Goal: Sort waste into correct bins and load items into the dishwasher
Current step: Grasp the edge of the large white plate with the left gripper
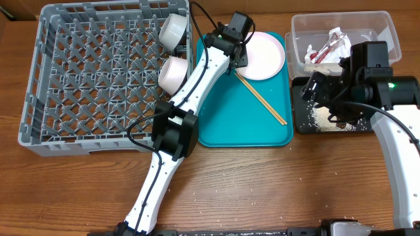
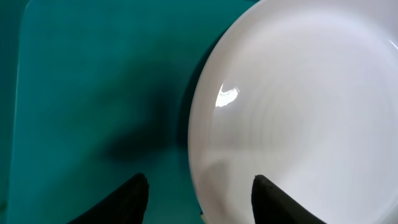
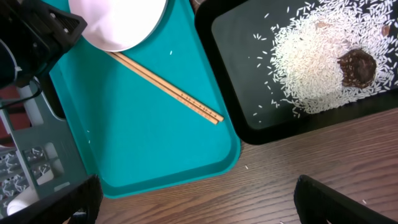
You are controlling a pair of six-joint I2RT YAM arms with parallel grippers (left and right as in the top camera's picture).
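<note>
The round white plate lies at the far right of the teal tray, with two wooden chopsticks beside it. My left gripper is open, and in the left wrist view its fingers straddle the left rim of the plate. Two white bowls sit at the right edge of the grey dish rack. My right gripper is open and empty above the black tray, which holds rice and a brown lump. The wrapper lies in the clear tub. I cannot make out the cup.
The right wrist view shows the chopsticks, the plate's edge and the teal tray's near corner. Stray rice grains lie on the wooden table. The left arm reaches over the rack's right wall.
</note>
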